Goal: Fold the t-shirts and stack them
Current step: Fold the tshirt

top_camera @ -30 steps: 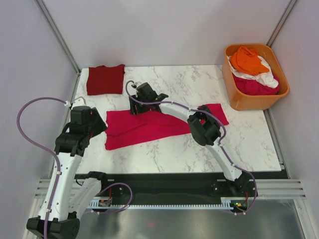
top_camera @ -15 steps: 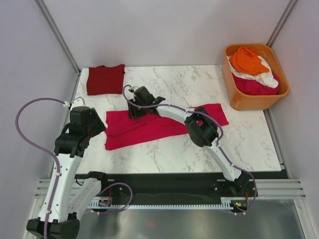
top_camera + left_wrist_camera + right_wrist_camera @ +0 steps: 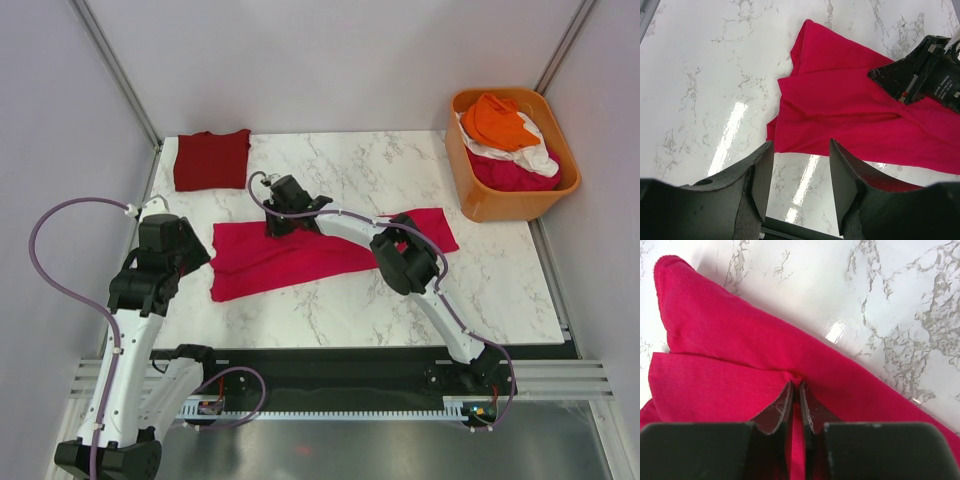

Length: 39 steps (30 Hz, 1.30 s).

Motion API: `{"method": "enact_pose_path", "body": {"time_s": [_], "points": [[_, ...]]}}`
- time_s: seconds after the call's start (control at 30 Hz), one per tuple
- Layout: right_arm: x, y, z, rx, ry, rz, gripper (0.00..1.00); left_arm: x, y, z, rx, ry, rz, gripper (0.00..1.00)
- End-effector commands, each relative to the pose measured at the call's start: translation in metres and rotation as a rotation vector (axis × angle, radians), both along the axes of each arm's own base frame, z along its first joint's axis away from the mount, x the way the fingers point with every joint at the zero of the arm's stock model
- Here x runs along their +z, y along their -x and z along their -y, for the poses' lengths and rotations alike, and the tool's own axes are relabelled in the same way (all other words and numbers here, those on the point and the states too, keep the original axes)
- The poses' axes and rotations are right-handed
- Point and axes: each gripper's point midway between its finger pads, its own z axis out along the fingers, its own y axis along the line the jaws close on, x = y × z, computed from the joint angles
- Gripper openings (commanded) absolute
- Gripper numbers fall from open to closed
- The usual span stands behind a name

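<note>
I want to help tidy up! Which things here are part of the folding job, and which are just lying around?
Part of the job: magenta t-shirt, pinched by the right gripper; folded maroon t-shirt; orange t-shirt, white t-shirt, pink t-shirt, not yet folded.
Just there: orange tub holding those three; marble table.

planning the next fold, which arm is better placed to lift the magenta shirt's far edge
Right. The right pincer is pinched on a fold of the magenta shirt at that edge; the left pincer hangs open beside the shirt's left end, holding nothing.
</note>
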Motion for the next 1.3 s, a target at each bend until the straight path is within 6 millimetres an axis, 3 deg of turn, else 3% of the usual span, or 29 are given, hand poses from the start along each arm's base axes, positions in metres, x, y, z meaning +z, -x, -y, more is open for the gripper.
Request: {"method": "enact_pose_path", "body": {"time_s": [0.0,0.27,0.37,0.43,0.53,0.7,0.73,0.77,0.83,0.87,0.93,1.0,1.1,1.17,1.23,1.27], "points": [[0.018,0.005,0.003,-0.004,0.012,0.035,0.14,0.001,0.001,-0.007,0.006,-0.035,0.004,0.55],[0.08,0.014,0.007,0.002,0.017,0.147,0.16,0.003,0.002,-0.009,0.017,-0.034,0.016,0.53],[0.089,0.021,0.01,0.012,0.016,0.15,0.18,0.004,0.002,-0.009,0.017,-0.033,0.023,0.53],[0.084,0.028,0.011,0.024,0.03,0.142,0.15,0.005,0.003,-0.009,0.017,-0.033,0.026,0.53],[0.074,0.041,0.012,0.048,0.045,0.112,0.0,0.006,0.003,-0.01,0.021,-0.033,0.031,0.53],[0.063,0.079,0.019,0.111,0.09,0.09,0.0,0.007,0.004,-0.01,0.023,-0.034,0.04,0.53],[0.073,0.083,0.022,0.109,0.089,0.114,0.0,0.007,0.005,-0.01,0.024,-0.033,0.04,0.53],[0.067,0.096,0.025,0.126,0.108,0.107,0.0,0.008,0.004,-0.01,0.025,-0.034,0.042,0.53],[0.078,0.106,0.028,0.128,0.101,0.126,0.0,0.008,0.005,-0.01,0.026,-0.034,0.045,0.53],[0.072,0.118,0.032,0.144,0.119,0.119,0.0,0.008,0.005,-0.01,0.026,-0.034,0.045,0.53],[0.078,0.126,0.037,0.148,0.121,0.134,0.0,0.009,0.004,-0.01,0.023,-0.032,0.045,0.53],[0.066,0.138,0.043,0.162,0.155,0.135,0.0,0.008,0.004,-0.009,0.021,-0.031,0.037,0.53],[0.047,0.148,0.05,0.172,0.203,0.124,0.15,0.004,0.001,-0.008,0.021,-0.022,0.011,0.53],[0.033,0.15,0.055,0.16,0.239,0.115,0.47,0.001,-0.003,-0.008,0.055,-0.003,-0.01,0.55],[0.027,0.151,0.058,0.158,0.251,0.108,0.53,-0.006,-0.005,-0.002,0.077,0.05,-0.032,0.58],[0.025,0.149,0.061,0.144,0.267,0.117,0.61,-0.014,-0.008,0.005,0.066,0.09,-0.065,0.63]]}}
